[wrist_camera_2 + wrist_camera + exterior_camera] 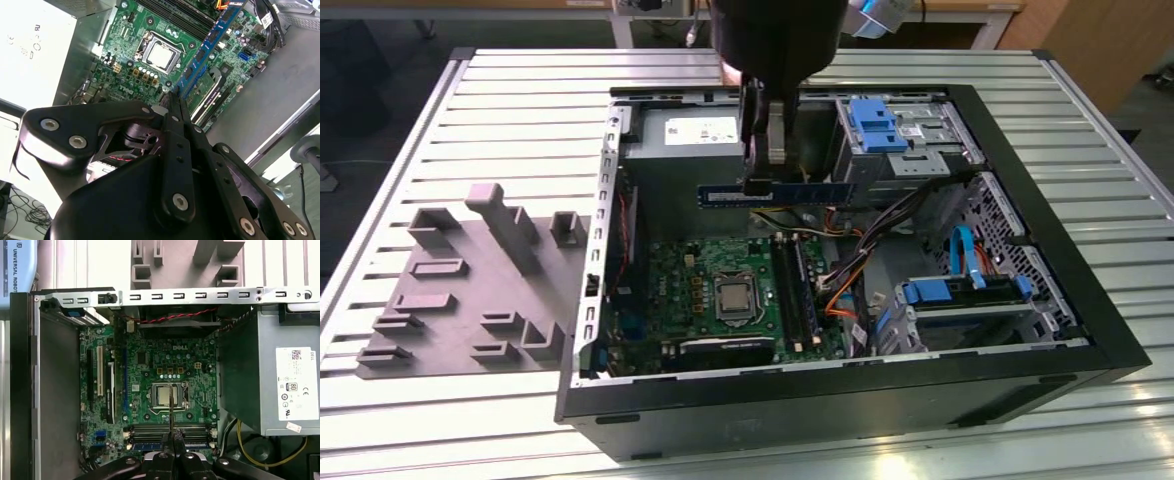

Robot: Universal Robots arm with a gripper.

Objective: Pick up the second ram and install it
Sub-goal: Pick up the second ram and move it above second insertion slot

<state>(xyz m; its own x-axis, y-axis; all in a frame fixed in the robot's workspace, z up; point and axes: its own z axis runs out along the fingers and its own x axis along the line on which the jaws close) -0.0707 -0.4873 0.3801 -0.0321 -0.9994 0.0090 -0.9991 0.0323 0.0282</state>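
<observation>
My gripper [761, 185] is shut on the second ram [821, 192], a dark-blue stick held level in the air over the open computer case, just in front of the grey power-supply box [687, 130]. In the second wrist view the fingers [175, 107] pinch the middle part of the second ram [207, 45], which stretches out above the green motherboard [150, 25]. In the first wrist view the second ram [170, 410] shows edge-on, crossing above the processor socket [167, 396]. The black memory slots [794, 290] lie below, crosswise to it.
A grey moulded holder tray [467, 290] lies on the slatted table at the exterior view's left. Inside the case, blue drive brackets [881, 125] and bundled cables [881, 230] sit at the exterior view's right. A blue strip [150, 446] lies along the memory slots.
</observation>
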